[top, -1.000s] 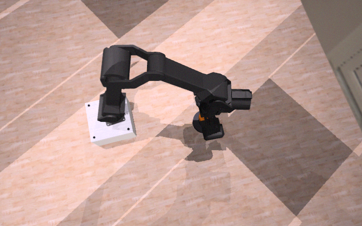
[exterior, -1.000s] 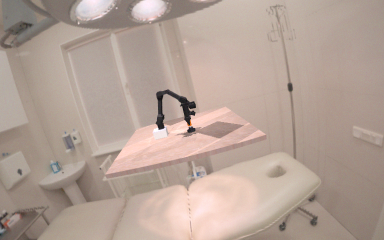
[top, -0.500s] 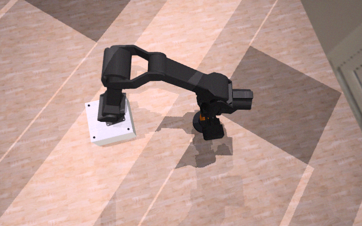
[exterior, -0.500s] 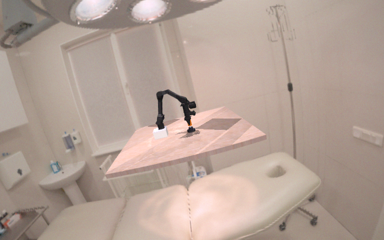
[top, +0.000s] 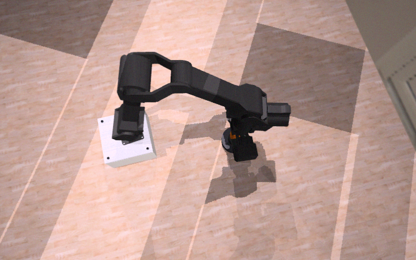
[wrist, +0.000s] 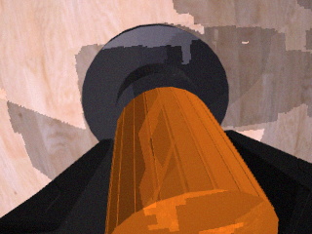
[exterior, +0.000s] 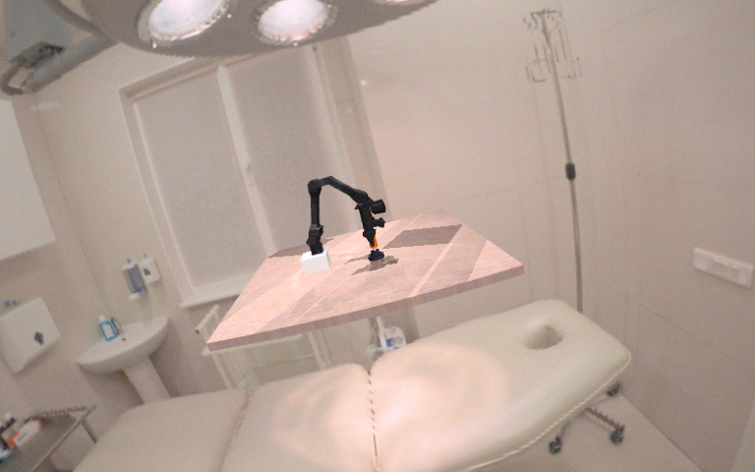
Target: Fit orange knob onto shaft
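The orange knob (top: 233, 135) (exterior: 375, 242) (wrist: 180, 156) is held upright or nearly so over the dark round pedestal (top: 226, 143) (exterior: 377, 256) (wrist: 99, 93). My gripper (top: 235, 136) (exterior: 374, 243) (wrist: 168, 146) is shut on the knob, with one black finger on each side of it in the wrist view. The knob's lower end overlaps the raised round middle of the pedestal in the wrist view. The silver shaft, the knob's hole and both flat sides are hidden. I cannot tell whether the knob touches the pedestal or how far down it is.
The arm's white base block (top: 135, 153) (exterior: 316, 262) stands left of the pedestal on the wooden table (top: 122, 214) (exterior: 333, 300). The arm arches from it over to the pedestal. Dark shadows lie across the table around the pedestal.
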